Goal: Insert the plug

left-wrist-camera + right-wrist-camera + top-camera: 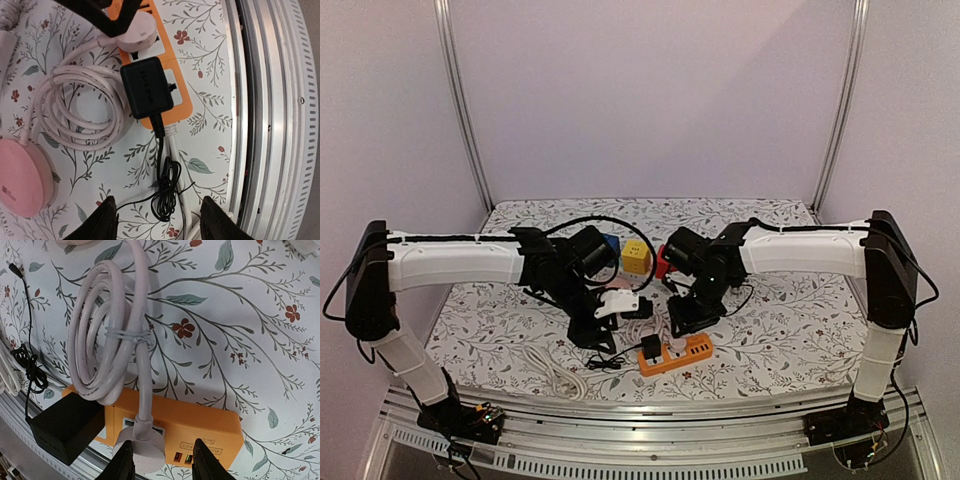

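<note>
Right fingers (pixel 123 465) straddle pale round plug (pixel 141 447) on orange power strip (pixel 205 427), hold unclear; left fingers (pixel 102 222) open, empty; seating step, next wants a square downward press.

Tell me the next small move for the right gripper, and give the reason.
Probably close the right gripper on the white plug. The plug stands on the orange power strip beside the black adapter, between the gripper's fingers, but a gap shows on one side, so it looks ungripped. Whether its pins are seated cannot be told; a firm hold would allow pressing down.
</note>
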`<state>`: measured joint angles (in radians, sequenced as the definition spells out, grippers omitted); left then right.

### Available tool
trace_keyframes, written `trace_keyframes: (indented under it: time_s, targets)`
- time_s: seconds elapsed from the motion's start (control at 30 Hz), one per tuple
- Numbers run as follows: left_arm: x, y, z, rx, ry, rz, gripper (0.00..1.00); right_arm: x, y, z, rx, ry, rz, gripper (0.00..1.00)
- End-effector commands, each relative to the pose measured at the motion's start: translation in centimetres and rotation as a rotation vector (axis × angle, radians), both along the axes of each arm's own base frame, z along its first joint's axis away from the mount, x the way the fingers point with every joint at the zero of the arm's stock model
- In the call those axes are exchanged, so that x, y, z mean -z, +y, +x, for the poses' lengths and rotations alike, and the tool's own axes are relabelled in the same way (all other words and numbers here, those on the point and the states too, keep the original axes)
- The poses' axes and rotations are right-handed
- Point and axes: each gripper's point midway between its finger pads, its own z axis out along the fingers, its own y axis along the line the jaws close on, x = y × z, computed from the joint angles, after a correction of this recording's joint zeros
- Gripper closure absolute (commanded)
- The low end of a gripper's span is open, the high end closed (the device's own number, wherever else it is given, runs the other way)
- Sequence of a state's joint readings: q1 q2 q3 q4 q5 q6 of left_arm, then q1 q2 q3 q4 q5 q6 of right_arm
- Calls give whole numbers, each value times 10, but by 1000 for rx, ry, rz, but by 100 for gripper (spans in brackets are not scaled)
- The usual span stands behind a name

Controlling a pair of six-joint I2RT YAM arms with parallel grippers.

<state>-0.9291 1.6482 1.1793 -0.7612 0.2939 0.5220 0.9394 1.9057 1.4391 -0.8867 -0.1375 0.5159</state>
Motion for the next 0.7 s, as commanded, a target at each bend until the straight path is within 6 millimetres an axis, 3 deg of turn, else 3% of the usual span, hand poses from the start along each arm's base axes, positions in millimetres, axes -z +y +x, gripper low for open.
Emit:
trace_keyframes:
  time_s: [0.0, 0.27, 0.43, 0.67]
  targets:
    - [-3, -15, -3, 18, 5, -29, 45, 7, 8, -7, 4, 30, 70, 65]
    - [9, -30, -2, -3, 21, -37, 58, 28, 3, -19, 29, 75, 56, 73]
    - [10, -36, -13, 19, 49, -53, 58, 37, -11, -24, 54, 38, 26, 75]
    - [8, -33, -9, 21, 14, -37, 58, 88, -46, -48, 18, -21, -131, 78]
